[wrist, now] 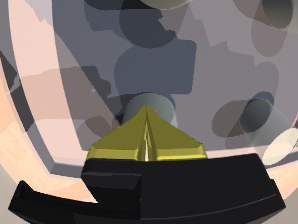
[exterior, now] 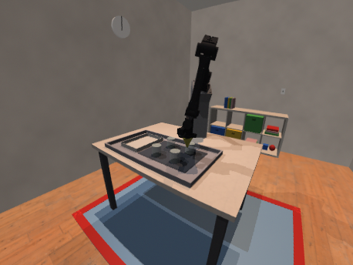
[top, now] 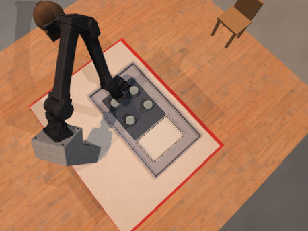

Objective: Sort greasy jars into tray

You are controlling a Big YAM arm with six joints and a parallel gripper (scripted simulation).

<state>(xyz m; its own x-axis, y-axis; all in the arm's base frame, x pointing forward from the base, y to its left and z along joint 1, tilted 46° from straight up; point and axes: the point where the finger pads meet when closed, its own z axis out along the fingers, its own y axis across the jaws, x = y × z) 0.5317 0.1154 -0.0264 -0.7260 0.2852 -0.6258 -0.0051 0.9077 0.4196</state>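
Four pale glass jars stand upright on the dark mat (top: 144, 124) (wrist: 155, 70). One jar (top: 115, 103) (wrist: 150, 103) is on the robot's side at the end away from the tray, another jar (top: 134, 90) (exterior: 175, 154) across from it. Nearer the tray are a jar (top: 130, 119) on the robot's side and a far-side jar (top: 148, 105) (exterior: 156, 148). The tray (top: 169, 148) beside the mat is empty. My gripper (exterior: 187, 147) (wrist: 146, 112) is shut and empty, its yellow tips overlapping the first jar in the wrist view; whether they touch is unclear.
The steel table top (top: 189, 134) has a raised dark edge (top: 180, 155) around mat and tray. The jar across the mat stands close to my hand in the top view. The robot base (top: 50, 151) is on the near side.
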